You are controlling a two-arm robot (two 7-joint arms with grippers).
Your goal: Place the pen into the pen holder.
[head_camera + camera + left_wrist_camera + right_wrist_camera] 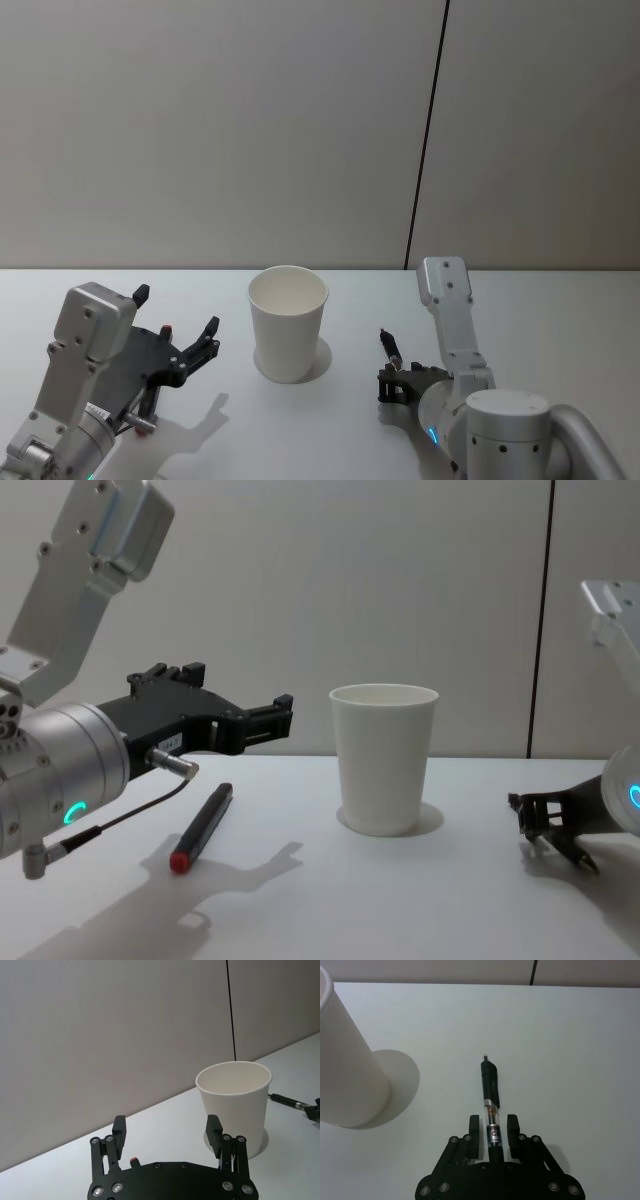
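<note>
Pen holder (288, 330), the plain white paper cup, stands upright and empty on the table (560, 310). To the robot's left of it hovers the left gripper (166, 1127), fingers spread wide and holding nothing, aimed roughly toward the cup. To the right of the cup, the right gripper (493, 1122) sits low at the tabletop. Its two fingers straddle the pen (490, 1095) with a narrow gap on each side, so they are not yet clamped. That pen lies flat near the cup, its clip end reaching out beyond the fingertips. A second, red-ended pen (202, 826) lies on the cup's left, under the left gripper.

The step in hand looks like the grasp. Next, the fingers should pinch the barrel, lift it, tilt it upright over the cup's rim, then let go.
</note>
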